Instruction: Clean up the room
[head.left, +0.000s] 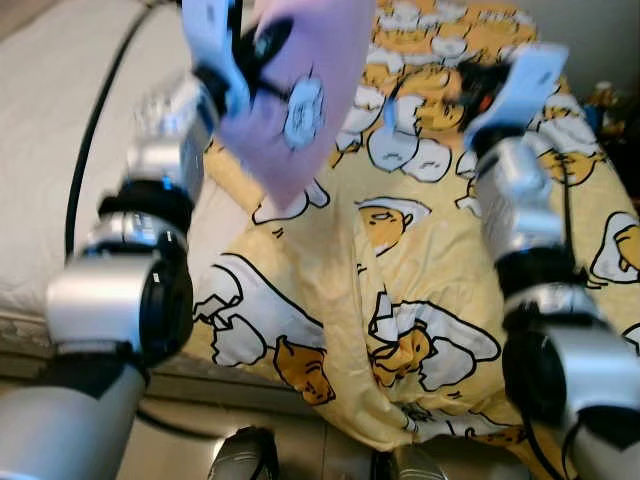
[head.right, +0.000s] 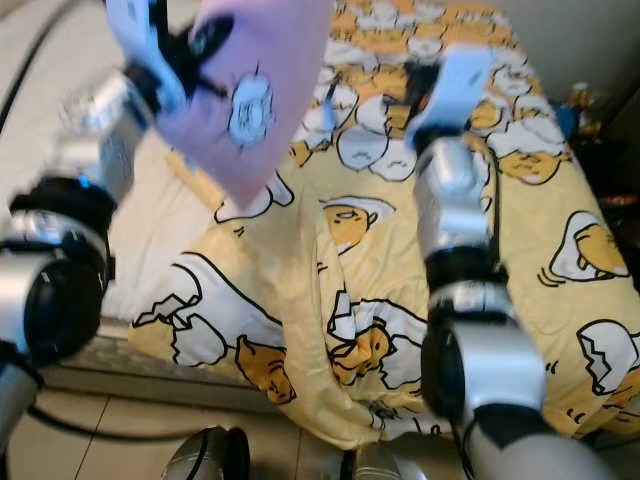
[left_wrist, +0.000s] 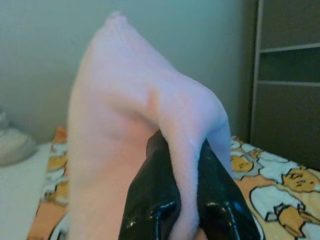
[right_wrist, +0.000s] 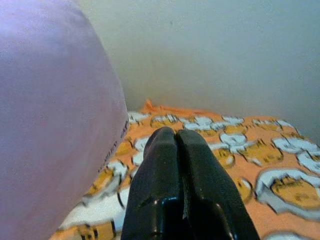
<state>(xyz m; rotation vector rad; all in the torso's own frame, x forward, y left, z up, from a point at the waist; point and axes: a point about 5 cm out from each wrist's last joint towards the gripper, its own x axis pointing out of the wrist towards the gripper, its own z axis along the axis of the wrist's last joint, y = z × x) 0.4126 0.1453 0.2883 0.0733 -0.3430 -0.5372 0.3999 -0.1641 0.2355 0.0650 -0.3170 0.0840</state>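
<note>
A pink pillow (head.left: 310, 90) with a small white cartoon print hangs in the air over the bed, one corner pointing down. My left gripper (left_wrist: 187, 200) is shut on a fold of its pink cloth, raised high at the upper left. In the left wrist view the black fingers (left_wrist: 150, 200) pinch the fabric between them. My right gripper (right_wrist: 175, 145) is shut with nothing in it, held up beside the pillow (right_wrist: 50, 125) above the yellow duvet (head.left: 400, 300). The right arm (head.left: 520, 190) reaches forward over the bed.
The yellow duvet with egg-cartoon prints lies crumpled on the bed, hanging over the near edge. A bare white mattress (head.left: 60, 150) shows at the left with a black cable (head.left: 90, 130) across it. A dark shelf unit (left_wrist: 290, 80) stands by the wall. Tiled floor (head.left: 180, 450) lies below.
</note>
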